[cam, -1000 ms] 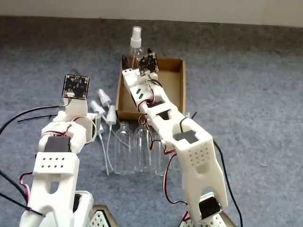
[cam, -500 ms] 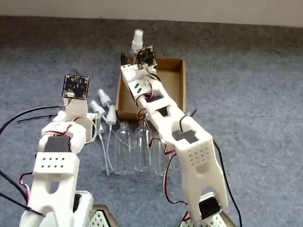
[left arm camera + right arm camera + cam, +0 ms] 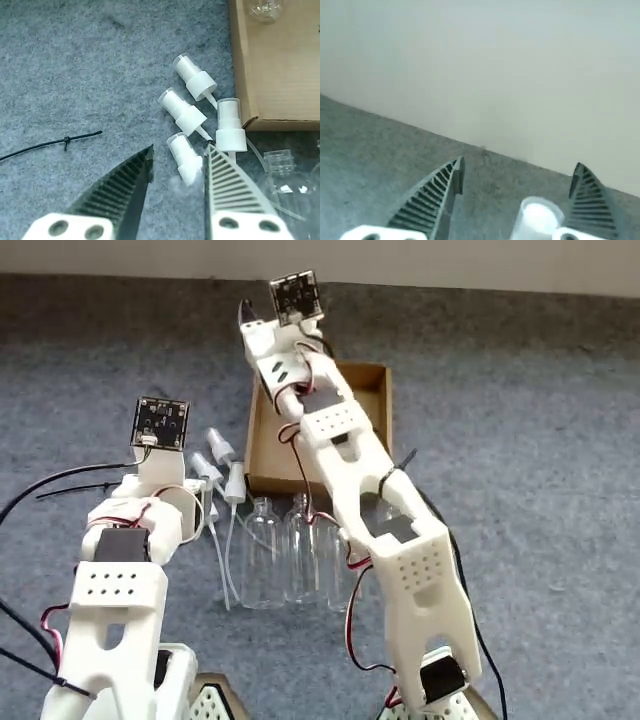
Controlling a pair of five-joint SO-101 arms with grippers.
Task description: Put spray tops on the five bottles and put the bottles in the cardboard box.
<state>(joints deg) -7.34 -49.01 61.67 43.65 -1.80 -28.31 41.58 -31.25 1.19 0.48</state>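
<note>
Cardboard box (image 3: 372,410) lies on grey carpet (image 3: 520,440), with the right arm (image 3: 340,440) stretched over it. On the right gripper (image 3: 519,165) the jaws stand apart, a white spray top (image 3: 535,217) between them. The left gripper (image 3: 179,147), jaws also apart, hangs over four loose tops (image 3: 182,111) beside the box. Uncapped bottles (image 3: 262,550) lie at the box's near side. One bottle (image 3: 267,6) sits inside.
</note>
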